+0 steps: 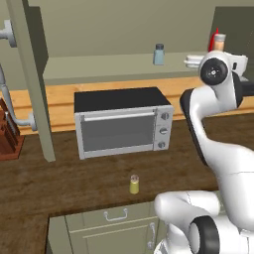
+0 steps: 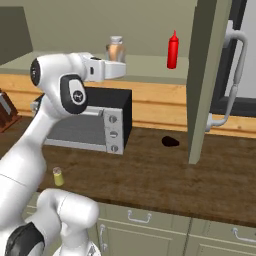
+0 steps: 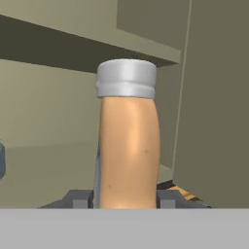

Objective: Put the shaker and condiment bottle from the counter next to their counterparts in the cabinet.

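One condiment bottle gripped in claw over cabinet shelf; set upright beside red squeeze bottle. Shaker waits near the tabletop front edge.

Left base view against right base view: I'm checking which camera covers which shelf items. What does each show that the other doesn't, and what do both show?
Left base view alone: the pale blue-grey shaker on the cabinet shelf and stacked white dishes.

Right base view alone: the full red squeeze bottle and a small dark object on the counter.

Both: the toaster oven, a brown rack at the left edge, the yellow shaker on the counter, and the condiment bottle at shelf height by the gripper.
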Available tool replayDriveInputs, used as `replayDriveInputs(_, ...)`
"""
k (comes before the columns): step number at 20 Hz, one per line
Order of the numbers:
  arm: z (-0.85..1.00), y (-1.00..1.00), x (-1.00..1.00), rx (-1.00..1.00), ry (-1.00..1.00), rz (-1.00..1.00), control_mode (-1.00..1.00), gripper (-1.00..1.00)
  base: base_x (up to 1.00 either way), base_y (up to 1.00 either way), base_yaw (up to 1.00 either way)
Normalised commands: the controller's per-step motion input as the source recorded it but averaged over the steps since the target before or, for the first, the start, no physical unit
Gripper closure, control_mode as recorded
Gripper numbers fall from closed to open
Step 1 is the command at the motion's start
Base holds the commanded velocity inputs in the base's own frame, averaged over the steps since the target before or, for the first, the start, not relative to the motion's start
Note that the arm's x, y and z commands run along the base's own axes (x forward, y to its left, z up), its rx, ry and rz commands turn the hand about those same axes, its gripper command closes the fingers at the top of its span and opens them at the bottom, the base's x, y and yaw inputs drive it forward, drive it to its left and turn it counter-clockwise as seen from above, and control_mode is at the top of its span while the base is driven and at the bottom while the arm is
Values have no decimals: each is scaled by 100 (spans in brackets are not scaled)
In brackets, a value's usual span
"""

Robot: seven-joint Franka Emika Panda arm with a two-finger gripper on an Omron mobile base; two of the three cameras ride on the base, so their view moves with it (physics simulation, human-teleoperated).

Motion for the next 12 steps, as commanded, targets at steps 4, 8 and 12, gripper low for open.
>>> replayDriveInputs(4,-36,-4,42,-3,0,0,-100,100,0,0,0)
replayDriveInputs(8,-11,-17,47,0,-2,0,-100,100,0,0,0)
replayDriveInputs(12,0,-22,50,0,-3,0,-100,100,0,0,0)
